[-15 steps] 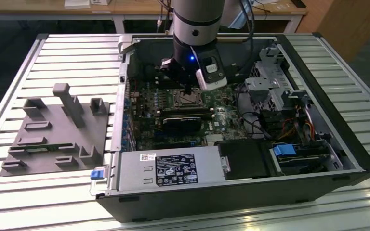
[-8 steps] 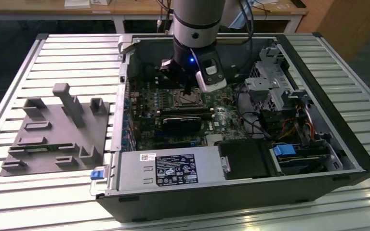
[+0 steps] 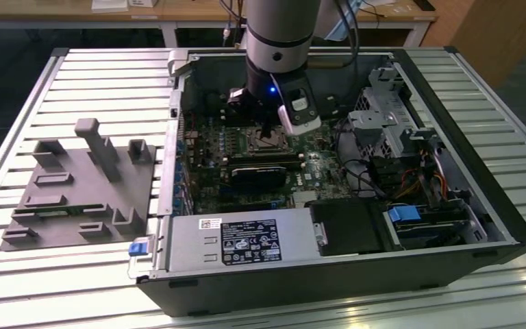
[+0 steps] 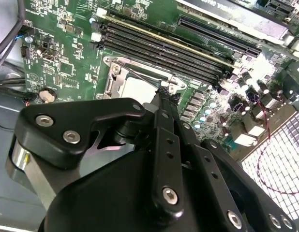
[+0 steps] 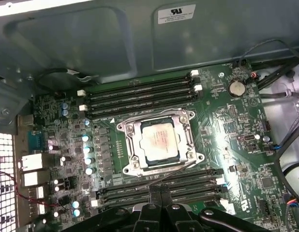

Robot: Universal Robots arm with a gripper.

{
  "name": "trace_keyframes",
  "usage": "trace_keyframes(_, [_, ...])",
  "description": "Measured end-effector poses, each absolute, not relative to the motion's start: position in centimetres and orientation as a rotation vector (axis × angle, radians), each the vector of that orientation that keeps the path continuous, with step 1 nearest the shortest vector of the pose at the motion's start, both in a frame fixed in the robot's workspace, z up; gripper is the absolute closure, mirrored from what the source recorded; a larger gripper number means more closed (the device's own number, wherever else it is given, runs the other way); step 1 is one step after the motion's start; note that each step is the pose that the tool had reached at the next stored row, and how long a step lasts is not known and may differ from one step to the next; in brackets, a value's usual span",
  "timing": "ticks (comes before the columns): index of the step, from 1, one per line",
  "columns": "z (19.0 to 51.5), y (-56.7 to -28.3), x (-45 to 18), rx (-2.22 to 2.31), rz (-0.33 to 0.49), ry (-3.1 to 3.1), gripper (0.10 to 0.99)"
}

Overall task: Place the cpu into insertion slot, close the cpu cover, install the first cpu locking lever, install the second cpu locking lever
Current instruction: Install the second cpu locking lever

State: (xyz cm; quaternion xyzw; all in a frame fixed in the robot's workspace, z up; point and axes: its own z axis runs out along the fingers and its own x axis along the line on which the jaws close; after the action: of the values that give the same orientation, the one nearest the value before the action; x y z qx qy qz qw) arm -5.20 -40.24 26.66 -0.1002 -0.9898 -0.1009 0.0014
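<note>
Cpu (image 5: pixel 159 140): seated in the insertion slot (image 5: pixel 145 161) on the motherboard (image 5: pixel 236 125), with the cpu cover (image 5: pixel 131 140) closed flat around it. End effector (image 5: pixel 160 192): fingers pressed together, holding nothing, tips beside the thin locking lever (image 5: pixel 173 169) along the socket's edge.

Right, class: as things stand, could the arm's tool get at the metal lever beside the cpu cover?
Probably yes. In the first wrist view the tool sits right at the thin lever along the cpu cover, with only bare motherboard around and nothing lying over it.
</note>
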Motion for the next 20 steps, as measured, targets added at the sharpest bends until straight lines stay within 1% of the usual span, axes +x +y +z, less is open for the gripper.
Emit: trace_keyframes(20, [25.0, -40.1, -5.6, -0.313, -0.317, -3.107, 0.984])
